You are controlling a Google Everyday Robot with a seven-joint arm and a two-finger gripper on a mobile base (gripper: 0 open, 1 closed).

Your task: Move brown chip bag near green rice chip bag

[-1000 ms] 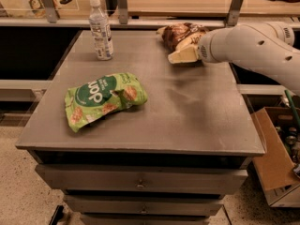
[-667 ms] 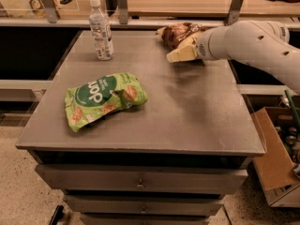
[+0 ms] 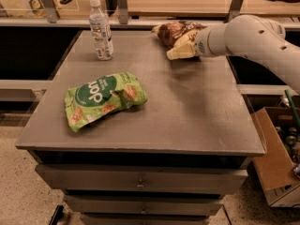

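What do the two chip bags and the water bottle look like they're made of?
Green rice chip bag: probably thin plastic film, glossy, shown by crinkles and bright highlights. Brown chip bag, at the table's far edge beside the gripper: similar shiny, creased film. Water bottle: likely clear plastic, being see-through with a white cap.

One gripper (image 3: 193,45), seemingly on one brown chip bag (image 3: 170,31); one green bag (image 3: 103,97); one bottle (image 3: 101,32).
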